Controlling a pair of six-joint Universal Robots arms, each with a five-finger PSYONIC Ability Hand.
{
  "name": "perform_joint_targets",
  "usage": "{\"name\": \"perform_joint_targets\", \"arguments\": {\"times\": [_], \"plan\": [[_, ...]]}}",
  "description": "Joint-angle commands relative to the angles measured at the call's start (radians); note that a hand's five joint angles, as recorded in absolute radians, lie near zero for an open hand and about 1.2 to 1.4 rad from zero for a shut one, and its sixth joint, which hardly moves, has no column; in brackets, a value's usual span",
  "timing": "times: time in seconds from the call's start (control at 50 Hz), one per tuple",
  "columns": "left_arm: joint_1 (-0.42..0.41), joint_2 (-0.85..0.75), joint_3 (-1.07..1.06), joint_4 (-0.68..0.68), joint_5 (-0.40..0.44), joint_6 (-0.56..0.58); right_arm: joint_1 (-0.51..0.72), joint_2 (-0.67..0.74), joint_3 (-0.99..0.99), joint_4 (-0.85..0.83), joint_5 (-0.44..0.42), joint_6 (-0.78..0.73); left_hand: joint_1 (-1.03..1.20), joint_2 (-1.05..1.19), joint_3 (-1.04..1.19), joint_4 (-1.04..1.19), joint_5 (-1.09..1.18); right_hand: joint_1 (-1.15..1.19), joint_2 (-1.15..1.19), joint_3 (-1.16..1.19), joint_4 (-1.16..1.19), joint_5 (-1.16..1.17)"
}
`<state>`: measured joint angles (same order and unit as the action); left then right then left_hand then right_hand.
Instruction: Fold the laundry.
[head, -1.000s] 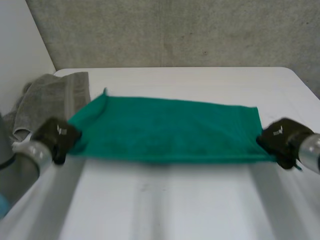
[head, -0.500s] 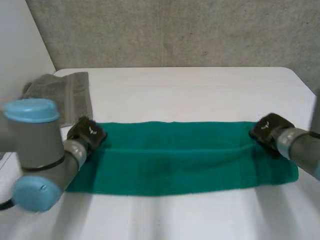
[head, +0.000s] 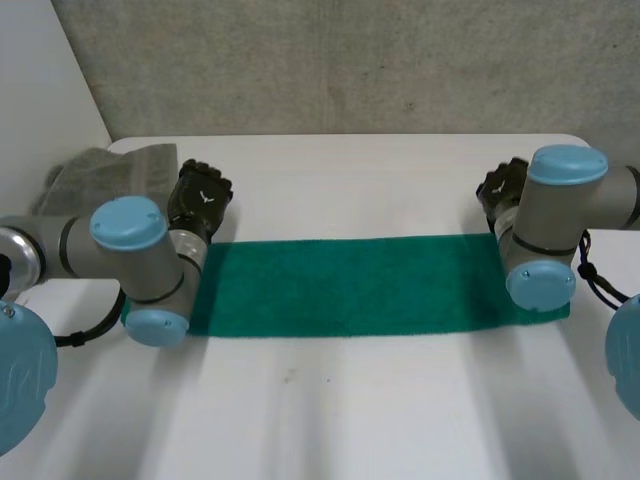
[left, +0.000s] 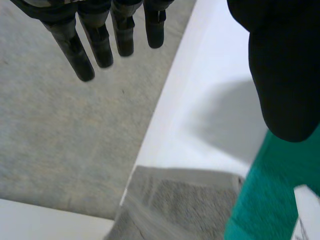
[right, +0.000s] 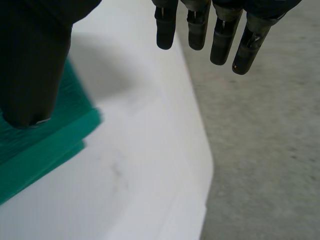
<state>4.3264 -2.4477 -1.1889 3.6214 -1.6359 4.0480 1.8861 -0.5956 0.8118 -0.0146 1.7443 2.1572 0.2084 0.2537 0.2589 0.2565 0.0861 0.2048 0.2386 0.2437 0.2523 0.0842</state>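
A green towel (head: 350, 285) lies folded into a long flat strip across the middle of the white table (head: 340, 410). My left hand (head: 200, 198) hovers just beyond the strip's far edge near the left end, fingers (left: 95, 40) straight and empty. A corner of the green towel (left: 270, 200) lies below its thumb. My right hand (head: 502, 188) hangs past the strip's far edge near the right end, its fingers (right: 220, 30) straight, holding nothing. The layered towel corner (right: 45, 145) lies under its thumb.
A grey towel (head: 110, 180) sits bunched at the table's far left corner, close to my left hand, and the grey towel (left: 175, 205) lies beside the green one. The table edge (right: 200, 165) runs near my right hand. A concrete wall stands behind.
Both hands carried the towel's edge over, laid it down as a narrower folded strip, then let go and lifted away toward the far side with fingers straightened.
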Motion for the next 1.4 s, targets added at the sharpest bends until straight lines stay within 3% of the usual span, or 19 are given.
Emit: {"name": "perform_joint_targets", "arguments": {"times": [0.02,0.1,0.26,0.38,0.52,0.72,0.8,1.04,1.22,1.3,1.4], "plan": [[-0.033,0.146,-0.179,0.163,-0.009,-0.008,0.001,-0.306,0.172,-0.028,0.008,0.223,-0.034,-0.079,-0.084,-0.082,-0.086,-0.030,-0.064,-0.069,-0.078,-0.084],[-0.033,0.283,-0.285,0.158,-0.005,-0.030,-0.018,-0.481,0.320,-0.024,-0.081,0.311,-0.034,-0.079,-0.084,-0.082,-0.086,-0.030,-0.064,-0.069,-0.078,-0.084],[-0.034,0.516,-0.484,0.122,0.005,-0.265,-0.168,-0.610,0.596,0.132,-0.351,0.339,-0.034,-0.079,-0.084,-0.082,-0.086,-0.030,-0.064,-0.069,-0.078,-0.084],[-0.033,0.581,-0.557,0.020,0.039,-0.431,-0.235,-0.613,0.736,0.156,-0.411,0.360,-0.021,-0.067,-0.072,-0.069,-0.074,0.180,0.146,0.141,0.132,0.126],[-0.034,0.575,-0.569,-0.018,0.044,-0.469,-0.300,-0.549,0.863,-0.071,-0.469,0.362,-0.010,-0.055,-0.060,-0.058,-0.062,0.347,0.313,0.308,0.299,0.293],[-0.031,0.564,-0.569,-0.021,0.044,-0.469,-0.323,-0.454,0.857,-0.145,-0.480,0.345,-0.010,-0.055,-0.060,-0.058,-0.062,0.491,0.457,0.452,0.443,0.437],[-0.033,0.562,-0.571,-0.021,0.044,-0.469,-0.326,-0.434,0.843,-0.151,-0.473,0.348,-0.010,-0.055,-0.060,-0.058,-0.062,1.190,1.156,1.151,1.143,1.136],[-0.033,0.566,-0.575,-0.026,0.041,-0.468,-0.438,-0.448,0.813,-0.125,-0.459,0.317,-0.010,-0.055,-0.060,-0.058,-0.062,1.191,1.158,1.153,1.144,1.138],[-0.028,0.585,-0.575,-0.052,0.037,-0.469,-0.628,-0.481,0.722,-0.127,-0.295,-0.005,-0.010,-0.055,-0.060,-0.058,-0.062,1.191,1.158,1.153,1.144,1.138],[-0.028,0.589,-0.575,-0.053,0.037,-0.469,-0.582,-0.495,0.698,-0.140,-0.290,-0.051,-0.012,-0.058,-0.063,-0.061,-0.065,1.191,1.158,1.153,1.144,1.138],[-0.030,0.598,-0.575,-0.053,0.036,-0.471,-0.376,-0.579,0.688,-0.171,-0.328,0.090,-0.015,-0.061,-0.066,-0.064,-0.068,1.191,1.158,1.153,1.144,1.138]]}}
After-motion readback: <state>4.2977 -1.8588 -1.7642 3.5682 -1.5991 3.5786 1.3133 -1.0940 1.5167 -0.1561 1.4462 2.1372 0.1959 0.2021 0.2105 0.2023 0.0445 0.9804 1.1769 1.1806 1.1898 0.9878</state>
